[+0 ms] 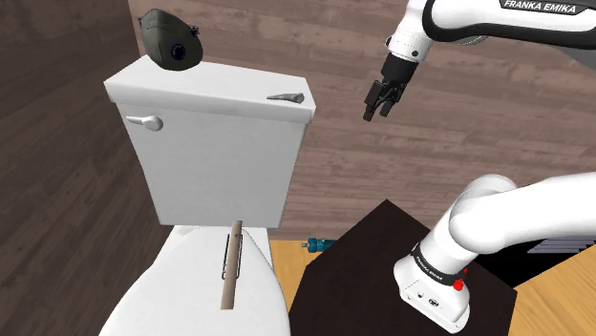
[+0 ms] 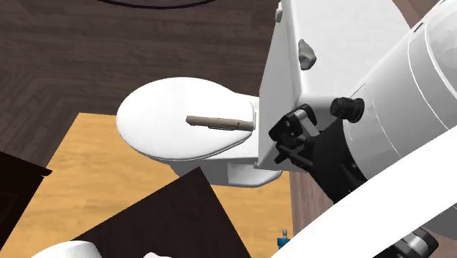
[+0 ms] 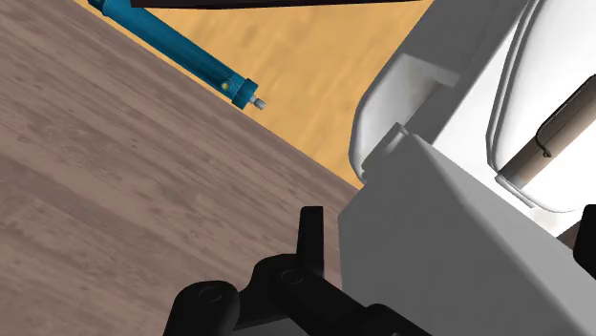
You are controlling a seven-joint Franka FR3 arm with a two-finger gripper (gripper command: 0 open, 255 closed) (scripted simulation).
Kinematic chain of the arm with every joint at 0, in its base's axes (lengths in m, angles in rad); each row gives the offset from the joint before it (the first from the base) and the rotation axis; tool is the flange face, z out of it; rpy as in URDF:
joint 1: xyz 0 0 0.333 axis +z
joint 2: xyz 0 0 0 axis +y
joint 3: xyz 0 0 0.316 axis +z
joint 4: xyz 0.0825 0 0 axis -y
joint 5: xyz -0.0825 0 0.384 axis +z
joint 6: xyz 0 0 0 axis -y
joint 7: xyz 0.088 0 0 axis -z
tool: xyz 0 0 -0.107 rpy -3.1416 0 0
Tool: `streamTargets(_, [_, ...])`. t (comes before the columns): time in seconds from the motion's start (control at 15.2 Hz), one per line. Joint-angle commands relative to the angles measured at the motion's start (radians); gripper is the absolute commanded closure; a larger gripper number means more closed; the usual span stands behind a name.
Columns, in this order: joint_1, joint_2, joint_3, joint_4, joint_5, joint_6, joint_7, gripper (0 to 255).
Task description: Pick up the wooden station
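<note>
The wooden station [image 1: 232,267] (a slim rod, judged stiff and light) is laid on the toilet lid [image 1: 181,282]; mid-length is best clasped by the gripper [image 1: 377,108], fingers spread apart.

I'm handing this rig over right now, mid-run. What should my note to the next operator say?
Gripper: open, empty, in the air at the shoulder view's right of the toilet tank, near its top edge.
Wooden station: a tan bar lying on the closed toilet lid, below the tank, untouched.
Done: nothing grasped yet.
Left: bring the gripper over the lid, lower it, close on the bar, lift.
</note>
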Motion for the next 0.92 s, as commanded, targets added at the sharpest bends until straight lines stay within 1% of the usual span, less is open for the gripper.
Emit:
streamTargets(0.0, [0.000, 0.000, 0.000, 0.000, 0.000, 0.000, 0.000, 0])
streamTargets(0.46, [0.033, 0.013, 0.141, -0.153, 0.078, 0.168, 0.194, 0])
streamTargets(0.86, [0.067, 0.102, 0.272, -0.226, 0.146, 0.334, 0.362, 0])
